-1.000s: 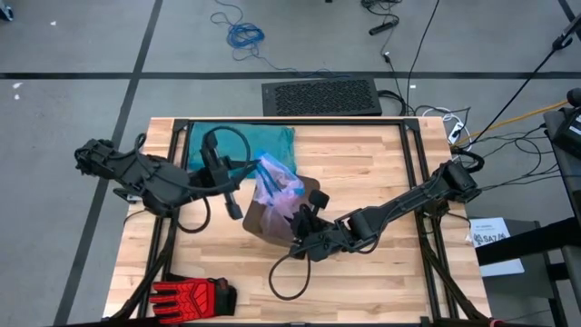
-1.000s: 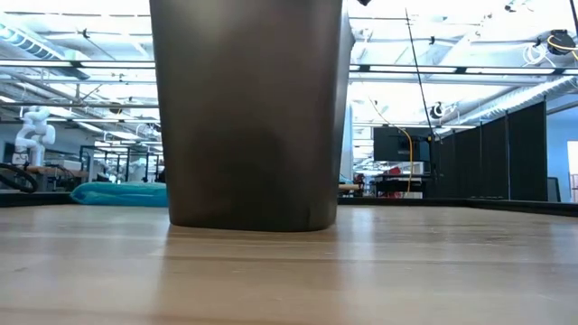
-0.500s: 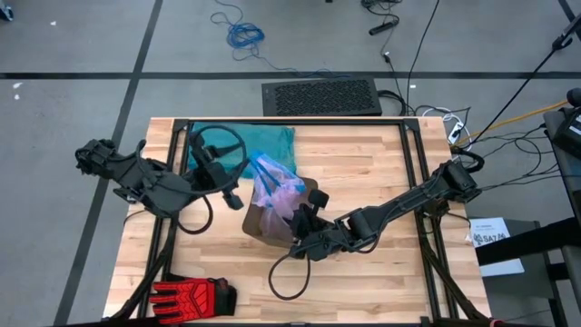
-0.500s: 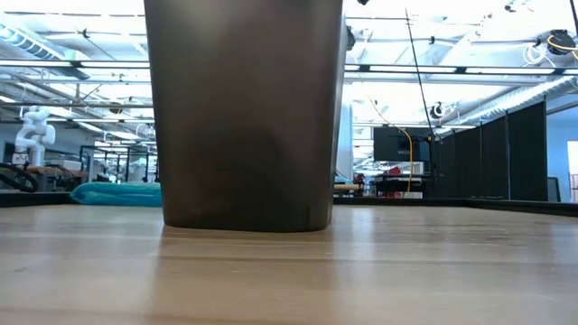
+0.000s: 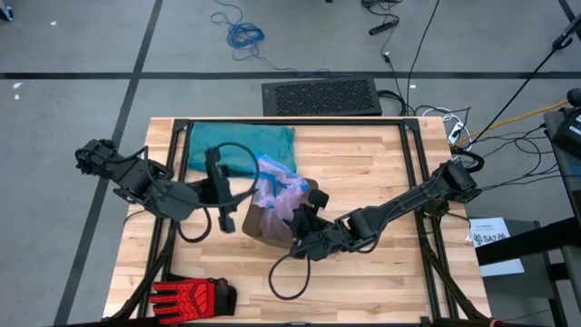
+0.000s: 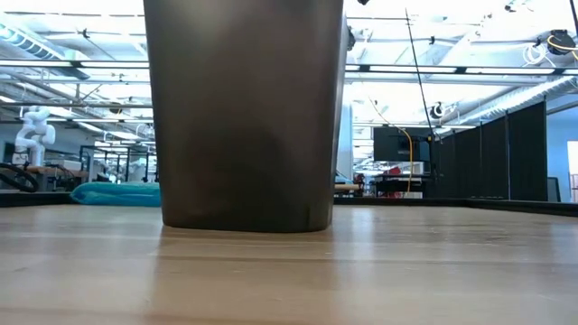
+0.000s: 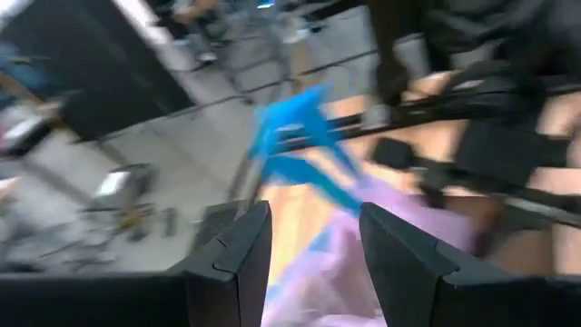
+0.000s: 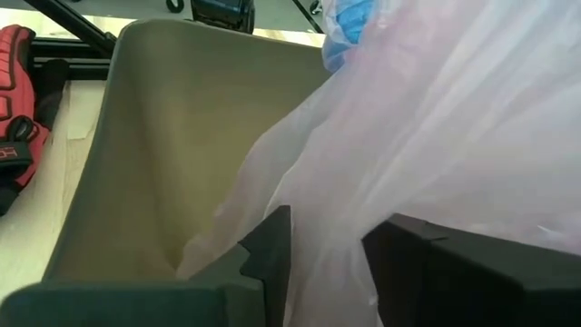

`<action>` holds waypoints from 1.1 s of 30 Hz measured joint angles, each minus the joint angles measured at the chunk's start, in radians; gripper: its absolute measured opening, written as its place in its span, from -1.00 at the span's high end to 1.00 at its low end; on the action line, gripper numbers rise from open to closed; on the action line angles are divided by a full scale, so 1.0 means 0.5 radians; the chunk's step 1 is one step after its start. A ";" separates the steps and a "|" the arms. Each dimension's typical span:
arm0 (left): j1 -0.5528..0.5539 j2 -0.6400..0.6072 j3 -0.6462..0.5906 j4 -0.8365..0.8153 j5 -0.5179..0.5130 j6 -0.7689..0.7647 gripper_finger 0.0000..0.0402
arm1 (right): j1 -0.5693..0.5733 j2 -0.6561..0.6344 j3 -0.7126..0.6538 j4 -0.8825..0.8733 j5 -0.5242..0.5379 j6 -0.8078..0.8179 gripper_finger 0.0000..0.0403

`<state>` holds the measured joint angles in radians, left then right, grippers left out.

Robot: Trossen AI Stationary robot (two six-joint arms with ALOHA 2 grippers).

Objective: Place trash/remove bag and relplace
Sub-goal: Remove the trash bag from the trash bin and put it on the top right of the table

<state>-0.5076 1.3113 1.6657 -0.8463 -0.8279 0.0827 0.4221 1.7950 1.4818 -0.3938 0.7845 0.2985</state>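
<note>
A butcher-block table (image 5: 381, 272) stands on a grey floor marked with dark lines, a black perforated mat (image 5: 320, 96) lying past its far edge among loose cables.

From above, the left arm reaches in from the table's left side, elbow bent, and its left gripper (image 5: 224, 211) hangs just beside the left wall of the tan trash bin (image 5: 259, 225). The right arm stretches in low and long from the right, and its right gripper (image 5: 300, 223) sits at the bin's near-right rim against the lilac-pink bag (image 5: 277, 191), which is bunched up out of the bin with its blue tie (image 5: 264, 166) at the top. A teal-green bag (image 5: 238, 143) lies flat at the table's far left, and a red-and-black glove (image 5: 191, 296) lies at the near-left corner. A white sheet (image 5: 495, 238) right of the table carries print too small to read.

At table height the bin's dark wall (image 6: 244, 108) fills the middle (neither gripper shows here), with the teal-green bag (image 6: 113, 192) low behind it.

The left wrist view is blurred: the left gripper's fingers (image 7: 238, 254) stand apart with nothing between them, the pink bag (image 7: 363, 263) and blue tie (image 7: 300, 136) just ahead.

In the right wrist view the right gripper's fingers (image 8: 268, 250) are parted, with the bag's film (image 8: 436, 154) draped in the gap between them; whether they pinch it I cannot tell. The bin's inner wall (image 8: 172, 154) lies beyond, the glove (image 8: 20, 100) beside it.
</note>
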 joint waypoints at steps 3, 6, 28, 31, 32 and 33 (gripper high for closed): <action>-0.002 0.001 0.000 0.002 0.045 -0.015 0.18 | 0.000 0.000 0.000 -0.001 0.000 0.000 0.46; -0.001 -0.005 0.000 -0.088 -0.154 -0.069 0.18 | 0.000 0.000 0.000 -0.002 -0.004 -0.001 0.46; 0.879 -0.109 -0.282 -0.628 0.470 -0.621 0.19 | 0.002 -0.002 0.000 -0.012 -0.117 -0.044 0.46; 0.971 -0.170 -0.396 -0.460 0.686 -0.545 0.19 | 0.002 -0.002 0.000 -0.012 -0.117 -0.046 0.46; 1.006 -0.194 -0.439 -0.410 0.768 -0.518 0.19 | 0.002 -0.002 0.000 -0.012 -0.117 -0.047 0.46; 1.040 -0.214 -0.478 -0.363 0.844 -0.502 0.19 | 0.002 -0.002 0.000 -0.012 -0.117 -0.047 0.46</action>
<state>0.0124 1.2044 1.4269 -1.0278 -0.4059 -0.1683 0.4229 1.7939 1.4818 -0.4000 0.7259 0.2749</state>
